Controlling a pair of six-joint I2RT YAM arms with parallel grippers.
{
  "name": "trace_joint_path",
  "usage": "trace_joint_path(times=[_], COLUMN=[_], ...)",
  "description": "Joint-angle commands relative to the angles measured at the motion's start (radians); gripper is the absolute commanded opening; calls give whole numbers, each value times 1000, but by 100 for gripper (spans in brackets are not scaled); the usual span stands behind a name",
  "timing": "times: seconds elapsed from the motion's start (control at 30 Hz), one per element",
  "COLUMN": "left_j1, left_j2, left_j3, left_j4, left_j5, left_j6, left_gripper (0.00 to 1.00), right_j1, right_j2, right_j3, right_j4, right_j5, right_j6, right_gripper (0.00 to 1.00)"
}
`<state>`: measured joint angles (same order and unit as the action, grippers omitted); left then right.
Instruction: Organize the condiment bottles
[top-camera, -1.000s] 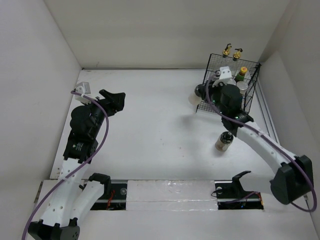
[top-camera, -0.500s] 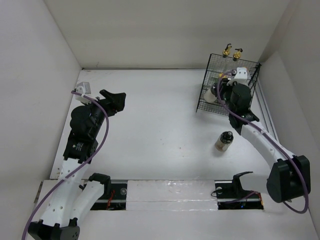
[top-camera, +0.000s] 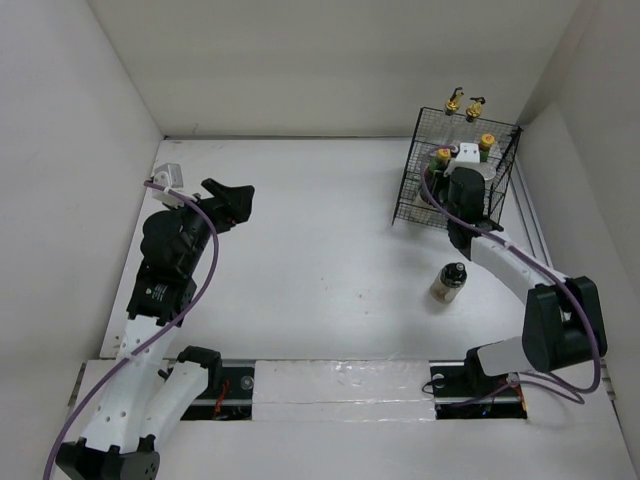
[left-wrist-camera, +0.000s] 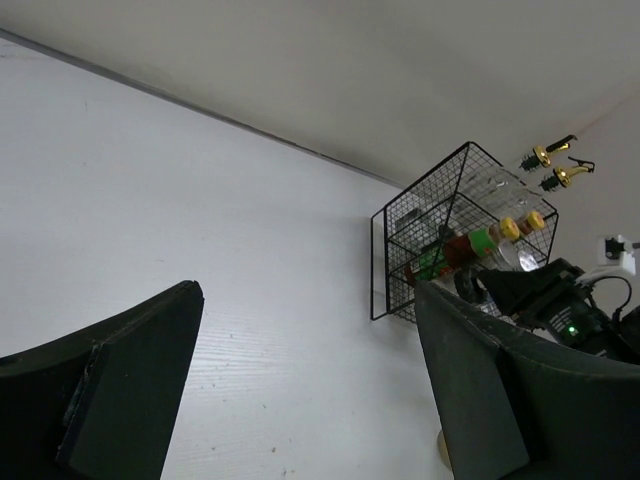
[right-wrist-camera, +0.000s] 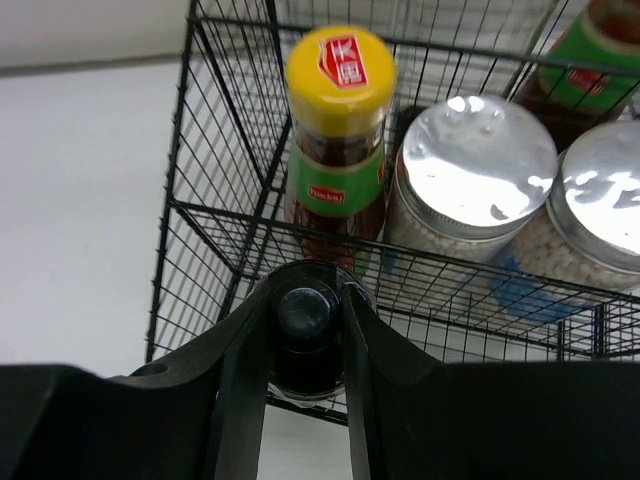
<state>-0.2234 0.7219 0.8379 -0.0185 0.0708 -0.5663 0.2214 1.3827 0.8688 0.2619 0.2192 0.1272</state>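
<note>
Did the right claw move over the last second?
Yes. The right claw swung rightward, from the wire basket's left side down into it, gripping a dark-lidded jar.

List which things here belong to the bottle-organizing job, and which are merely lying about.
Job: loose bottle on the table; black-capped bottle in the right gripper; yellow-capped bottles, silver-lidded jars and gold-spouted bottles in the basket; the basket itself.
Just about: purple cable, open left gripper.
</note>
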Motion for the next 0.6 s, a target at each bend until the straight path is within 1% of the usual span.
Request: trace_joint_path(times=[0.0,0.03,0.1,0.13,0.2,0.23,0.27,0.3,0.4,0.47,0.5,0.57], left_j1=[-4,-4,-4,-4,-4,-4,-4,-4,-4,-4,-4,-4], left_j2=[1,1,1,1,1,1,1,1,14,14,14,14], left_j3=[7,7,7,7,7,7,7,7,7,7,7,7], left_j4=[52,52,63,63,63,63,63,63,63,72,72,72], left_j5=[17,17,26,26,26,26,26,26,26,38,38,38], left_j6=[5,5,5,5,5,5,5,5,5,5,5,5], left_gripper=[83,83,84,84,84,84,84,84,84,84,84,84], right_j1=[-2,-2,-2,-2,-2,-2,-2,9,19,33,50,81], right_j2=[22,44,55,55,35,26,-3,-23,-125,-180,-239,-301], right_j3=[42,51,64,64,64,64,64,53,12,-17,-57,-106], right_j4=[2,2,-13,-27,-27,-36,-36,-36,-58,-102,-118,-159], right_j5=[-6,-6,-6,-6,-15,-15,-15,-5,23,68,90,173], right_j6=[3,3,3,3,12,12,12,12,21,31,52,87], right_gripper=[24,28,34,44,59,64,74,78,84,84,84,82])
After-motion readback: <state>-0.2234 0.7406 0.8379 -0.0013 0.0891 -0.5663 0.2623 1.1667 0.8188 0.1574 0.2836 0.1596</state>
